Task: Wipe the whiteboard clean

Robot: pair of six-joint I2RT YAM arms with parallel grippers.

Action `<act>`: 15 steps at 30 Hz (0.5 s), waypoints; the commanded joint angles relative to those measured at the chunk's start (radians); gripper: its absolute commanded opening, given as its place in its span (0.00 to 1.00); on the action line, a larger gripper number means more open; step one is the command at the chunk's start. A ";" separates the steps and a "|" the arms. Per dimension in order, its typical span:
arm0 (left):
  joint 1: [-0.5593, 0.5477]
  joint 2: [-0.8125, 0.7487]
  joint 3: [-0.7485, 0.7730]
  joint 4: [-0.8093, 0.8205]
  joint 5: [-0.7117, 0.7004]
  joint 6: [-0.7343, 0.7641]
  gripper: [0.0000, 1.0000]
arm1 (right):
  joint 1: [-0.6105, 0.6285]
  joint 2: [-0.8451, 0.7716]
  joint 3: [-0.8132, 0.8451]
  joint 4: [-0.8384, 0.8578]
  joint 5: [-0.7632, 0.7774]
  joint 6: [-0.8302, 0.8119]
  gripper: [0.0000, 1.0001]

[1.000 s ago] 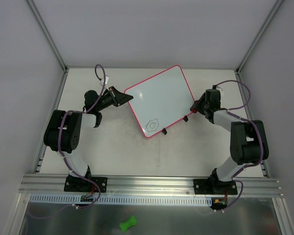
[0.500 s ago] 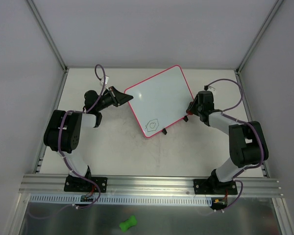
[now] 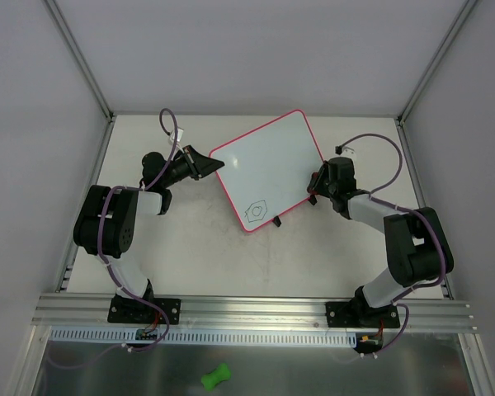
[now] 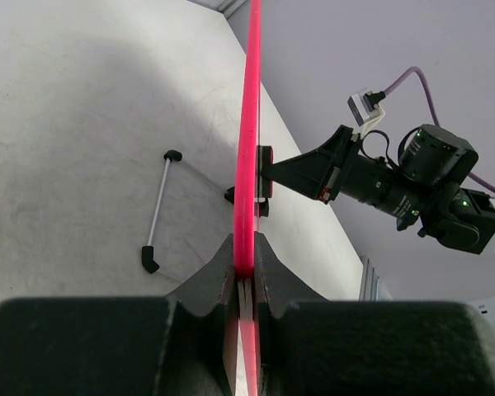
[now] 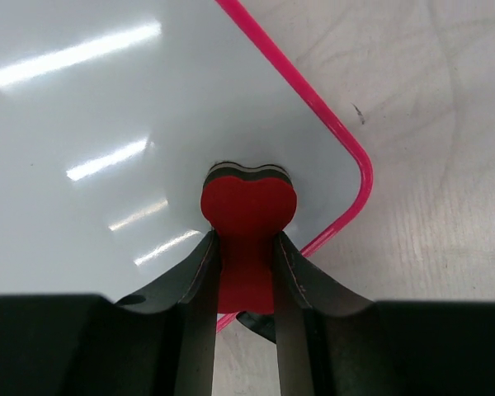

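The whiteboard [image 3: 268, 165], white with a pink frame, lies tilted in the middle of the table. A small dark hexagon doodle [image 3: 255, 209] sits near its front corner. My left gripper [image 3: 208, 165] is shut on the board's left edge; in the left wrist view the pink frame [image 4: 249, 124] runs straight out from between the jaws of the left gripper [image 4: 245, 256]. My right gripper [image 3: 316, 183] is shut on a red eraser [image 5: 247, 206]. The eraser's end rests on the white surface [image 5: 107, 124] just inside a rounded corner on the board's right side.
The board's black feet [image 3: 278, 220] stick out at its near edge, and a thin metal stand leg [image 4: 161, 210] shows under it. A green bone-shaped thing [image 3: 215, 377] lies below the aluminium rail [image 3: 256, 309]. Grey walls enclose the table.
My right gripper has moved left with the eraser, from beside the board's right edge onto its surface. The left gripper and the board have stayed put.
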 commanded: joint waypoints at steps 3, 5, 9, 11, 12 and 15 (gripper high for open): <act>-0.016 0.004 -0.001 -0.009 0.052 0.098 0.00 | 0.032 -0.008 0.065 0.126 -0.169 -0.113 0.00; -0.016 0.004 0.000 -0.009 0.050 0.098 0.00 | 0.032 -0.014 0.080 0.148 -0.171 -0.167 0.00; -0.016 0.004 0.002 -0.011 0.052 0.099 0.00 | 0.032 -0.015 0.090 0.148 -0.194 -0.199 0.00; -0.016 0.004 0.002 -0.012 0.053 0.101 0.00 | 0.032 -0.014 0.085 0.146 -0.191 -0.195 0.00; -0.016 0.004 0.000 -0.012 0.053 0.101 0.00 | 0.030 -0.011 0.081 0.141 -0.191 -0.193 0.00; -0.016 0.001 -0.003 -0.012 0.053 0.102 0.00 | 0.034 -0.001 0.082 0.115 -0.205 -0.194 0.00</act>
